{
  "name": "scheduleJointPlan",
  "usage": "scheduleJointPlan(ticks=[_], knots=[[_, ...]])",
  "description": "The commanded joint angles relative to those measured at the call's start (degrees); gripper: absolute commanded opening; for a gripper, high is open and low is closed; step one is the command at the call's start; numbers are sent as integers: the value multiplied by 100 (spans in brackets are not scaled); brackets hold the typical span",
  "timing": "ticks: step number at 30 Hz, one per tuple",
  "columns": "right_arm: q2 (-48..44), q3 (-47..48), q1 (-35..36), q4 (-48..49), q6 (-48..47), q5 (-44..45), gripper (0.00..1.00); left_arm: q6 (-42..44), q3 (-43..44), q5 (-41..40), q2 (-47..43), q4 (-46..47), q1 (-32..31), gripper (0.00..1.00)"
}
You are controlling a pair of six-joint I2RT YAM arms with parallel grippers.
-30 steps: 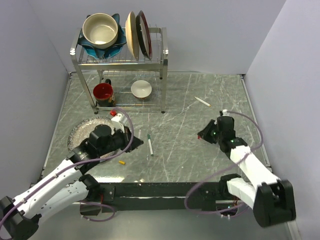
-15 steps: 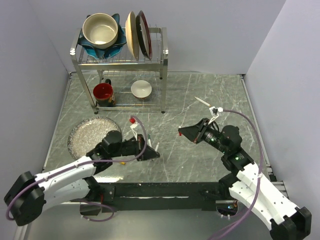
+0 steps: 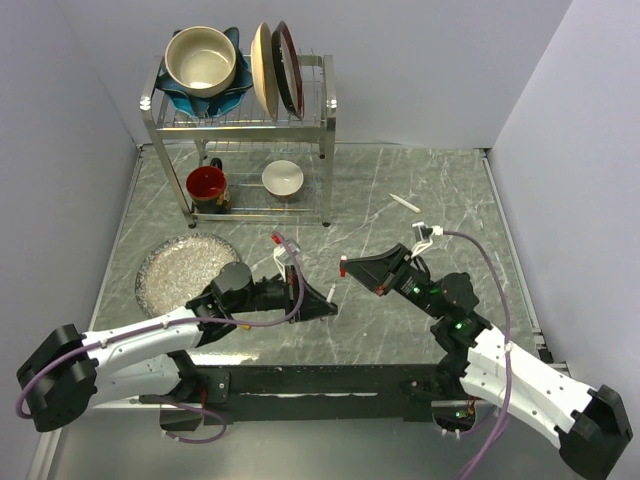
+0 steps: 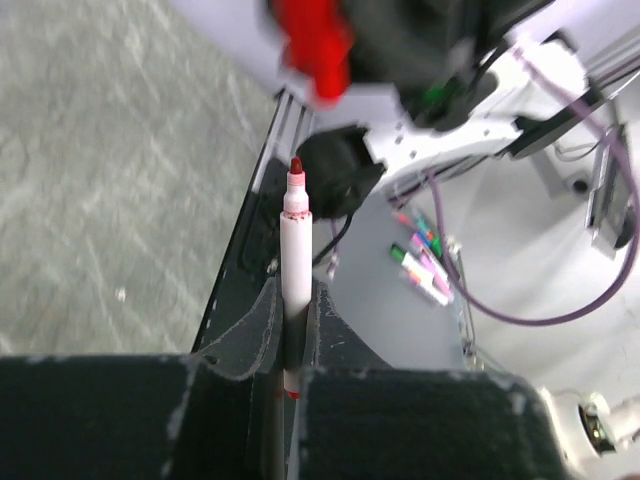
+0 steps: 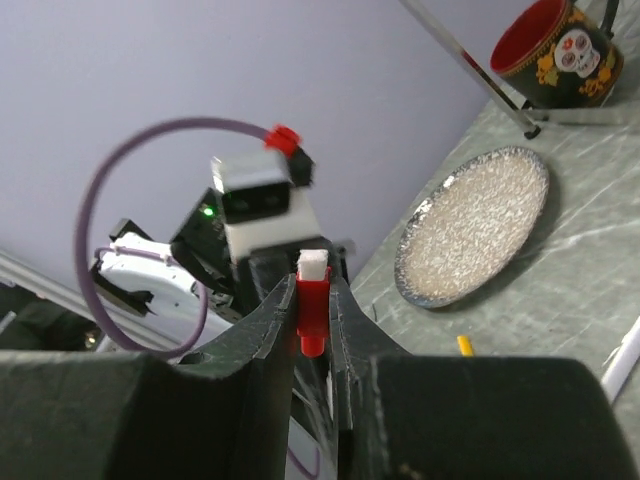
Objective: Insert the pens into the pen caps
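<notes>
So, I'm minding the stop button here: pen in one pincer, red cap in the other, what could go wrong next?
1. The left pincer grips the pen low on its barrel, with much of it sticking out, so a push from the red cap might tilt it or slide it back.
2. The right pincer pinches that cap at its fingertips only; an off-line meeting could twist it loose and drop it onto the table.

Even light; red cap blurred.
</notes>
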Motion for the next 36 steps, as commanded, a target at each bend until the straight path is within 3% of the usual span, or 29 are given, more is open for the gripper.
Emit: scheduleJointPlan(ticks=[1, 18, 36], knots=[[45, -17, 327, 1023, 229, 795, 0, -199, 80, -259, -183, 959, -20, 1], [273, 264, 1109, 1085, -220, 1850, 0, -199, 107, -364, -446, 872, -20, 1], [555, 510, 1444, 1041, -360, 2044, 0, -85, 37, -496, -683, 573, -12, 1]])
